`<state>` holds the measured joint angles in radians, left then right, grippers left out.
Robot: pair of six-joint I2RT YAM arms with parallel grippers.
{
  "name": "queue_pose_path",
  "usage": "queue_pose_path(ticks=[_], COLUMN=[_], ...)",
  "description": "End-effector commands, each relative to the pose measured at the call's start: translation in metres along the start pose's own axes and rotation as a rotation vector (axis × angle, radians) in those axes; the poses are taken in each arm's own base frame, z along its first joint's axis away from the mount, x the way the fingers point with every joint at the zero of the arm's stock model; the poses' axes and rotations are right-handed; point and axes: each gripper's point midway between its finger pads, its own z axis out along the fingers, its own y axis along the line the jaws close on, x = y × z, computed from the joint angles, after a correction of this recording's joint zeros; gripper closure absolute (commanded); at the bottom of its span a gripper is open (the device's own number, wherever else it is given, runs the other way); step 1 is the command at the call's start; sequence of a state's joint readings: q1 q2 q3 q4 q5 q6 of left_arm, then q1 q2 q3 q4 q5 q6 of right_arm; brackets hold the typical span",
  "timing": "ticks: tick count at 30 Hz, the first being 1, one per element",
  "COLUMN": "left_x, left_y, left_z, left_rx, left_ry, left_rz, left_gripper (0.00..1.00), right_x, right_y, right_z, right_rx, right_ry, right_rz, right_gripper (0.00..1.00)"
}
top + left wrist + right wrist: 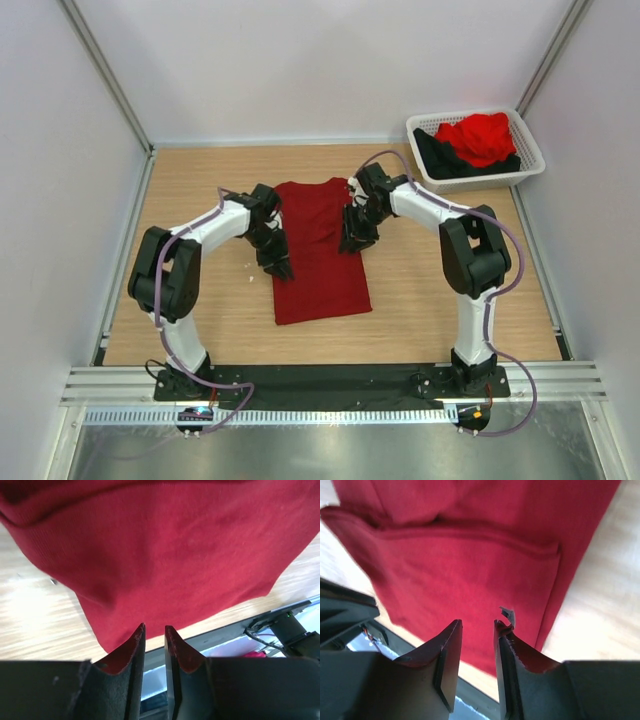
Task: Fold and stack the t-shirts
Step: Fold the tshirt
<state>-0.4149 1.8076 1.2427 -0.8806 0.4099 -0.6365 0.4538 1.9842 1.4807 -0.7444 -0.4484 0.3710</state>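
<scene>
Crimson shirt (pixel 322 255) folded narrow, middle of the worktop (pixel 450 300)
Our left tool (pixel 280 267) and right tool (pixel 351 244) stand slightly parted, empty; we should pinch matching side edges and fold evenly.

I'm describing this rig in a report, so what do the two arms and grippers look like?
Both the left arm and right arm have white shells with black joints; a purplish cable loops along each. The left gripper and right gripper are black, with two tapered fingers.
</scene>
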Motion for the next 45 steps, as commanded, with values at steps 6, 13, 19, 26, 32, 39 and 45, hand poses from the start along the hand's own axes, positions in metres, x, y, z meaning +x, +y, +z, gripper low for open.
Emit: queue_pose_path(ticks=[6,13,19,26,32,39,45], left_x=[-0.017,-0.014,-0.030,-0.049,-0.070,-0.098,-0.101], left_y=[0.026,0.052,0.031,0.007,0.021,0.047,0.034], left_z=[0.007,0.005,-0.029,-0.029,-0.003,0.009,-0.016], left_rx=[-0.070,-0.160,-0.126,-0.028,-0.057,-0.151,-0.094], left_ry=[0.001,-0.003,-0.131,-0.158,-0.136,-0.134,-0.181], left_rz=[0.038,0.073,0.110,0.094,0.045,0.055,0.053], left_gripper=[0.82,0.84,0.83,0.84,0.86,0.89,0.80], right_x=[-0.036,-0.054,-0.056,-0.074,-0.080,-0.089,-0.092], right_y=[-0.031,-0.057,-0.052,-0.021,-0.022,-0.037,-0.049], right_z=[0.017,0.010,-0.005,-0.016,0.002,0.022,-0.001], right_rx=[0.037,0.092,0.099,-0.013,-0.036,-0.013,0.088], right_ry=[-0.036,-0.056,-0.065,-0.124,-0.116,-0.118,-0.149], right_rz=[0.034,0.045,0.045,0.102,0.164,0.215,0.176], right_gripper=[0.65,0.69,0.70,0.70,0.71,0.80,0.81])
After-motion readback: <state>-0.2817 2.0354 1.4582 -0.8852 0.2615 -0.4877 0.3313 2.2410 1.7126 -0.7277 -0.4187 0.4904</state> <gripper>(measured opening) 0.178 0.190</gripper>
